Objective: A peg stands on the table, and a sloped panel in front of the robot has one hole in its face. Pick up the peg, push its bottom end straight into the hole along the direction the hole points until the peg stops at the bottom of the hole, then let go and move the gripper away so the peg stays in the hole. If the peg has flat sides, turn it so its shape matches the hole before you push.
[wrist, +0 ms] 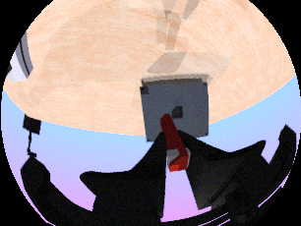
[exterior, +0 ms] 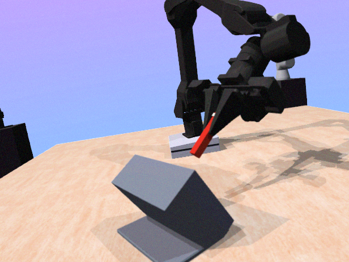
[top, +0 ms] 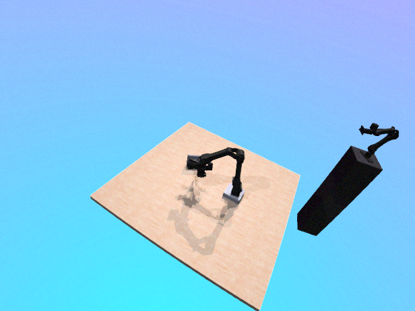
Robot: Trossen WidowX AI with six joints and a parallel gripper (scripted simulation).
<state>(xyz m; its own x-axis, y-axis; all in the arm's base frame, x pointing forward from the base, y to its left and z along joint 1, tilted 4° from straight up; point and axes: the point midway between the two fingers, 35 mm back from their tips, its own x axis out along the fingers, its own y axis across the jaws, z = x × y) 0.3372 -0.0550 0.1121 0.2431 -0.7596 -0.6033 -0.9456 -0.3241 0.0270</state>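
Note:
My gripper [exterior: 208, 131] [wrist: 169, 136] is shut on the red peg [exterior: 201, 143] [wrist: 170, 132], which is held in the air at a slant. The peg has flat sides, and its free end points down towards the grey sloped panel block [exterior: 153, 181] [wrist: 194, 95]. In the exterior view the free end is above and beyond the block's top edge, with a visible gap. In the wrist view the dark hole [wrist: 177, 112], with straight edges, shows just right of the peg's free end. The peg is outside the hole. The exterior camera sees the block from behind, so its hole is hidden there.
The block's flat foot [exterior: 158, 238] rests on the wooden table [top: 145, 188] [exterior: 56, 198]. The arm's pale base [top: 229, 193] [exterior: 181, 148] stands beyond the block in the exterior view. A dark pedestal [top: 340, 192] with another arm stands off the table.

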